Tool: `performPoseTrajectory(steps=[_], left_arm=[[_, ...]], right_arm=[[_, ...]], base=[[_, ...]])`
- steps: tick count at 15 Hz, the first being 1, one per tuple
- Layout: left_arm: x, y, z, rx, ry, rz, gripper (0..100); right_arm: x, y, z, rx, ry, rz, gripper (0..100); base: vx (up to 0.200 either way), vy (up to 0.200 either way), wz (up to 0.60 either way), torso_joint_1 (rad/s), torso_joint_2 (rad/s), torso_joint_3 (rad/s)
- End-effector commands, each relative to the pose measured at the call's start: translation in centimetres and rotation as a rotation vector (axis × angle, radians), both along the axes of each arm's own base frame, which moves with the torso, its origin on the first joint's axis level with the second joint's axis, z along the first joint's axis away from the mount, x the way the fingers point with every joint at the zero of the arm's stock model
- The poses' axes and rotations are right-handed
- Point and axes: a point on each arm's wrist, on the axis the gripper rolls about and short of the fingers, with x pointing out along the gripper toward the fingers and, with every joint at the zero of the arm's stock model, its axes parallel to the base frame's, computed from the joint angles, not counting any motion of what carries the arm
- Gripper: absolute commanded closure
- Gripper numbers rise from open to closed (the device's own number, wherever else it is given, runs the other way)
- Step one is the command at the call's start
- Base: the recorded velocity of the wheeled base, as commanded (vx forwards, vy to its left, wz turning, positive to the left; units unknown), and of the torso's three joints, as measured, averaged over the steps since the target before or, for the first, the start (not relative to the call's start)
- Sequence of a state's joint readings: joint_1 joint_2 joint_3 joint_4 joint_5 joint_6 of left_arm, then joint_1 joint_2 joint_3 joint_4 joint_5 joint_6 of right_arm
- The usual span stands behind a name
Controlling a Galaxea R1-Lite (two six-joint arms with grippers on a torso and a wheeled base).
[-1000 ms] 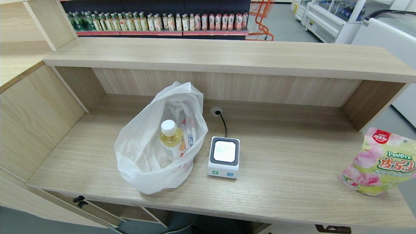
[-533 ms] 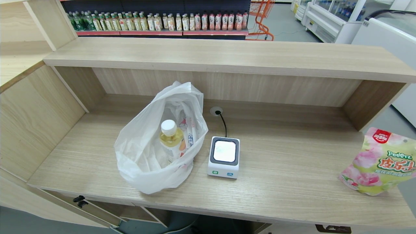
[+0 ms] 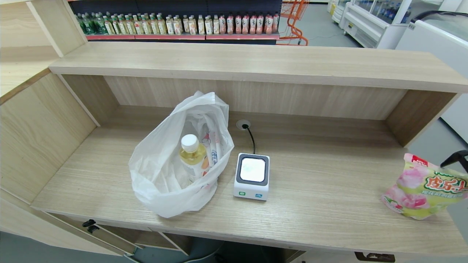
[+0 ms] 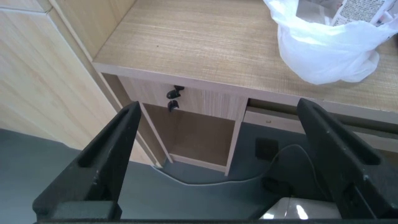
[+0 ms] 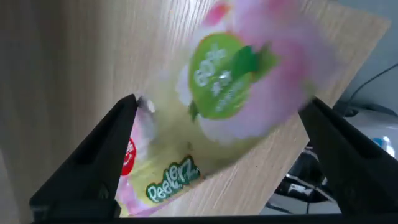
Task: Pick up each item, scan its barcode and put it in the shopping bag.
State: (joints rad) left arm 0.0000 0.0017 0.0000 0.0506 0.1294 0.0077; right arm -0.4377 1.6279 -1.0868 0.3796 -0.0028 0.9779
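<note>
A pink and green snack pouch (image 3: 426, 190) lies tilted at the counter's right front corner. In the right wrist view the pouch (image 5: 224, 118) sits between the wide-apart fingers of my open right gripper (image 5: 221, 155), which hovers over it. One black finger (image 3: 455, 157) shows beside the pouch's top. The white shopping bag (image 3: 164, 182) stands open left of centre, with a yellow drink bottle (image 3: 192, 155) and another packet inside. Just right of the bag sits the white barcode scanner (image 3: 252, 175). My left gripper (image 4: 217, 162) hangs open in front of the counter's front edge, near the bag (image 4: 329, 46).
The wooden counter (image 3: 329, 204) has a raised back wall and side walls, with a shelf on top (image 3: 256, 62). A black cable (image 3: 251, 140) runs from the scanner to a hole at the back. A drawer with black handles (image 4: 173, 99) is under the counter's left front.
The pouch's top has dropped and tilted. A black finger of my right gripper has come into view beside it at the right edge. Bag, bottle and scanner have not moved.
</note>
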Motion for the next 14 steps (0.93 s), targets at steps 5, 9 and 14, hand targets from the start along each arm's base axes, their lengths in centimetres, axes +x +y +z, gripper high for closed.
performPoseTrajectory(steps=[5, 9, 14], left_arm=[[0.0, 0.0, 0.0, 0.000, 0.000, 0.001, 0], [0.0, 0.0, 0.0, 0.000, 0.000, -0.001, 0], [0.0, 0.0, 0.0, 0.000, 0.000, 0.001, 0]], right_arm=[[3.7, 2.3, -4.6, 0.014, 0.045, 0.131, 100], [4.4, 3.1, -5.9, -0.034, 0.100, 0.248, 100], [4.7, 3.7, -4.0, -0.282, 0.049, 0.513, 100]], base=[[0.000, 0.000, 0.00, 0.000, 0.00, 0.000], [0.000, 0.000, 0.00, 0.000, 0.00, 0.000], [0.000, 0.000, 0.00, 0.000, 0.00, 0.000]])
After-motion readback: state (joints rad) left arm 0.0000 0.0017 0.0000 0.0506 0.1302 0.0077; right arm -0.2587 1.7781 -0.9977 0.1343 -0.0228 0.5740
